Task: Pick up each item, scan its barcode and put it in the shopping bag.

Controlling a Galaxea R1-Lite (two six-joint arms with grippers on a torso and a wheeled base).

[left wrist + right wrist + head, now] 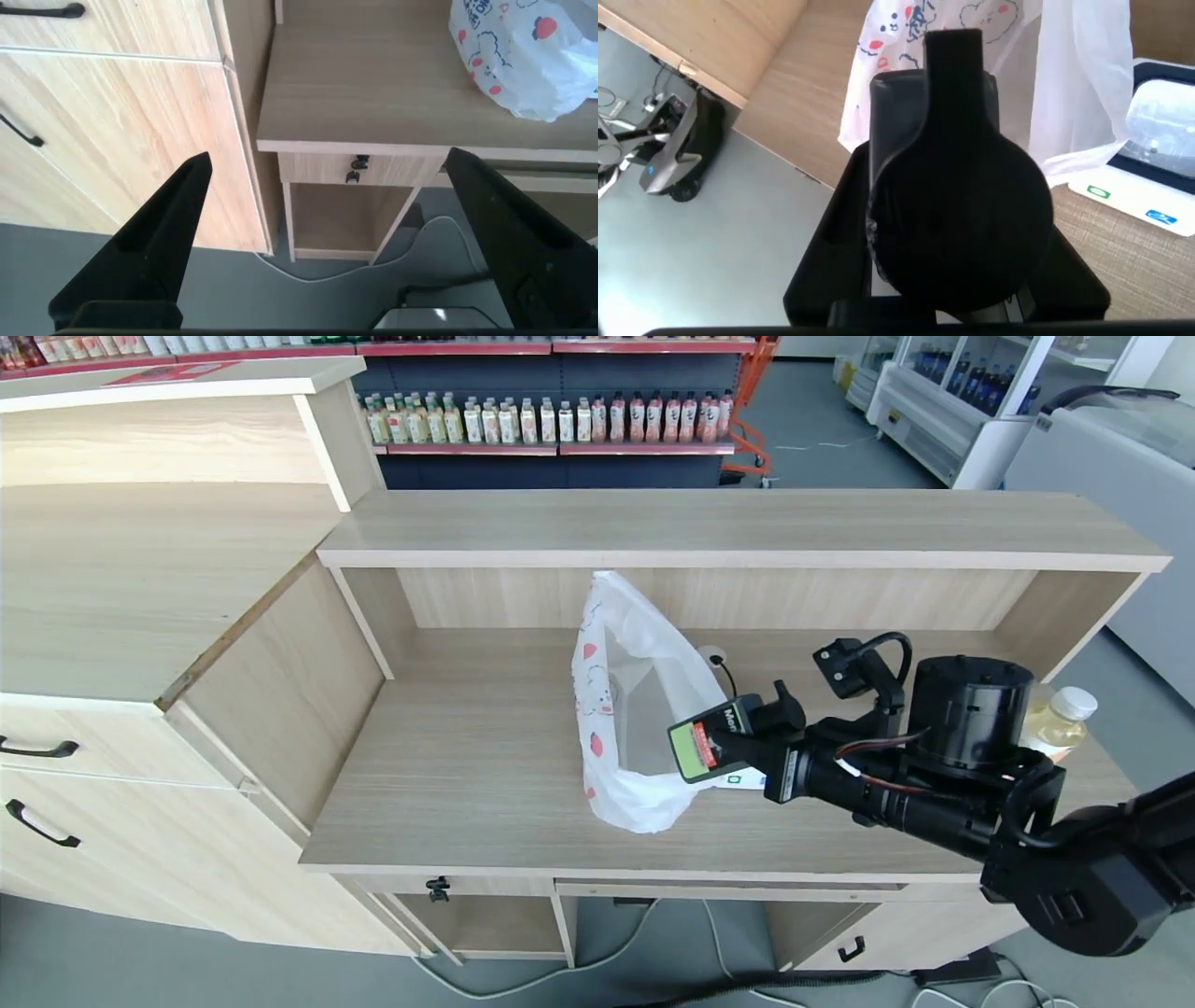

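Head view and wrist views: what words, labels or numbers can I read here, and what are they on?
None reads clearly.
Scanner: white lettering, partly hidden, not readable whole.
Bag: blue writing among the cartoons, blurred.
Box: small green and blue marks, too small.
Shelf bottles: labels too small.

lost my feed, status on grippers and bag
Left gripper open, below counter. Right gripper shut on scanner beside shopping bag. Bottle on counter, far right.
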